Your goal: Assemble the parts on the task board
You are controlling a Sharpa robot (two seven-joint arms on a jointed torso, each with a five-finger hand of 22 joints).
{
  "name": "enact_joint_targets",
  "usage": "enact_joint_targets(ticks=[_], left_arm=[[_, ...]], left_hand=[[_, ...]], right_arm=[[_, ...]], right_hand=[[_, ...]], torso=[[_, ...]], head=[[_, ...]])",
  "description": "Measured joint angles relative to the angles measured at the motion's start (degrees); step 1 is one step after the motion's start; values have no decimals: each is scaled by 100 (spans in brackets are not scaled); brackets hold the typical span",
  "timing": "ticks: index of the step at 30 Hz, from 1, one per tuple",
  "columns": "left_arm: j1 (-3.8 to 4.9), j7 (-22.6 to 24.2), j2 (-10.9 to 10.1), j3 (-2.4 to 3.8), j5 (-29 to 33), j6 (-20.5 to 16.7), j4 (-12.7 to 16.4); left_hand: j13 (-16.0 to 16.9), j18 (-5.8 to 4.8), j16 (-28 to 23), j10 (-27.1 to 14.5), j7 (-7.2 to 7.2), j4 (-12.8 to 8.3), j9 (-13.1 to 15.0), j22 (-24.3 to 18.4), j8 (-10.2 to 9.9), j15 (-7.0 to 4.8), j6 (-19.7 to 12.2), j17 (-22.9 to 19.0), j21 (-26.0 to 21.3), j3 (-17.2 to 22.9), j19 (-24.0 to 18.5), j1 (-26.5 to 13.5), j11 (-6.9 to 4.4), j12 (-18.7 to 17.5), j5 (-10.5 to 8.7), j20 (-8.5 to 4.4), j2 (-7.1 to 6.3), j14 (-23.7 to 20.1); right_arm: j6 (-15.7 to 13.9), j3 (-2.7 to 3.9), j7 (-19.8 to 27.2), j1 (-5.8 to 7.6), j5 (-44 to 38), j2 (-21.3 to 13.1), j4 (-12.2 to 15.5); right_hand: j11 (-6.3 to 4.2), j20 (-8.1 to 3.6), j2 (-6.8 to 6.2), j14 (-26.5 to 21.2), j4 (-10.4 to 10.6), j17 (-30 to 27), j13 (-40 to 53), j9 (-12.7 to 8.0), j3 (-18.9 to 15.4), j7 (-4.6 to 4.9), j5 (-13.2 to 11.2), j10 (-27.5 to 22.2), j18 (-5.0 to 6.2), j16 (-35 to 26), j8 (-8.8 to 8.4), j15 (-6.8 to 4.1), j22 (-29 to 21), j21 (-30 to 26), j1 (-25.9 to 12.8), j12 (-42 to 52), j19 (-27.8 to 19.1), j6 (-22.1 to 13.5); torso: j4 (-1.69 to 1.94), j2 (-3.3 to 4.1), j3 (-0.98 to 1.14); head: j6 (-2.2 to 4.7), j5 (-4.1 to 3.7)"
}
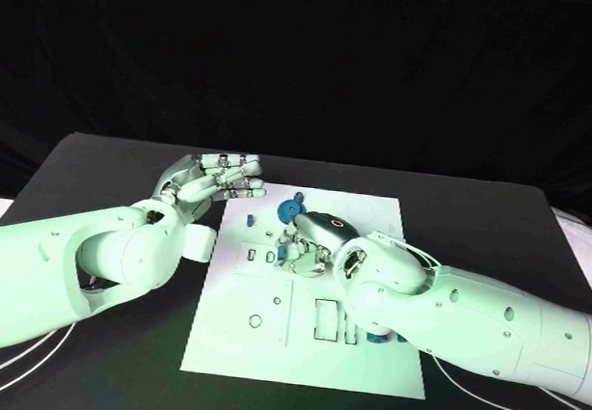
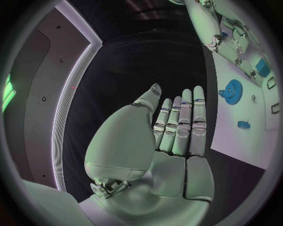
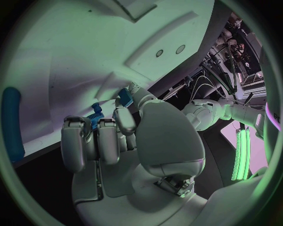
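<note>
- Board (image 1: 365, 211): the white task board lies in the middle of the head view, on the black table (image 1: 504, 214), running from centre frame down toward the lower middle.
- Left hand (image 1: 215, 180): it sits at the board's upper left corner in the head view, over the board's left edge, fingers straight and side by side, nothing in them. The left wrist view shows the same flat hand (image 2: 177, 127) with the fingers close together and the thumb a little apart.
- Right hand (image 1: 319, 234): it lies over the board just below centre frame, palm down, fingers curled onto the board. In the right wrist view the blue gear on the board shows past the curled fingers (image 3: 97, 136), with another bit of blue just beyond it at the fingertips.
- Blue gear (image 1: 290, 210): it rests on the board's upper part, just left of the right hand's knuckles; in the left wrist view it shows at the right of the circle (image 2: 230, 89).
- Small blue block (image 2: 243, 125): it lies on the board, lower right of the gear in the left wrist view.
- Blue pieces (image 1: 382, 337): they peep out at the board's right edge, under the right forearm, lower right of centre in the head view.
- Long blue piece (image 3: 12, 122): it shows at the left rim of the right wrist view; what it is I cannot tell.
</note>
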Motion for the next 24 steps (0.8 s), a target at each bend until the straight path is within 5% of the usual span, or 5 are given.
enact_joint_targets(ticks=[10, 18, 22, 24], left_arm=[[0, -6, 8, 0, 0, 8, -28], [0, -142, 42, 0, -130, 18, -149], [-1, -319, 85, 0, -312, -8, -211], [-2, -452, 97, 0, -420, -17, -241]], left_hand=[[0, 1, 0, 0, 0, -23, 0, -5, -13, 11, 0, 18, 0, 4, 59, -23, 0, 0, 0, -13, 23, 57], [68, 0, 647, 682, -191, -10, 5, 330, -13, -358, 233, 523, 641, -102, 1015, -290, -251, 157, 0, -342, 51, 1206], [187, 0, 1508, 1253, -300, 133, 23, 670, 3, -583, 402, 1145, 1235, -164, 1572, -540, -448, 339, 0, -560, 90, 1895], [326, 1, 2898, 1550, -363, 151, 32, 1152, 13, -670, 465, 2470, 1801, -182, 1825, -571, -553, 555, 13, -670, 63, 1981]], right_arm=[[-640, -1, 83, -33, -2, -103, 173], [-1130, 117, 393, -24, 48, -310, 509], [-1118, 194, 815, 96, 292, -616, 794], [-1059, 218, 1031, 205, 485, -811, 920]], right_hand=[[38, 41, -97, 1, 320, -1, -65, -7, -449, 46, -125, -78, 0, -35, -2, 41, 0, -3, -37, -43, 0, -240], [72, 76, -131, 12, 723, -1, -115, -7, -896, 94, -134, -112, 0, -35, -2, 70, 4, -23, 239, -79, -6, -369], [93, 82, -75, -9, 815, -2, -143, -1, -987, 98, -231, -133, 0, -35, -2, 91, 4, -23, 362, -108, 1, -373], [92, 82, -43, -9, 830, -2, -159, -1, -1003, 98, -231, -175, 1, -35, -2, 91, 4, -23, 394, -133, 1, -373]], torso=[[0, 1, 5], [-7, -8, 12], [-7, -18, 23], [-10, -30, 30]], head=[[3, 2], [24, 2], [32, 7], [30, 16]])
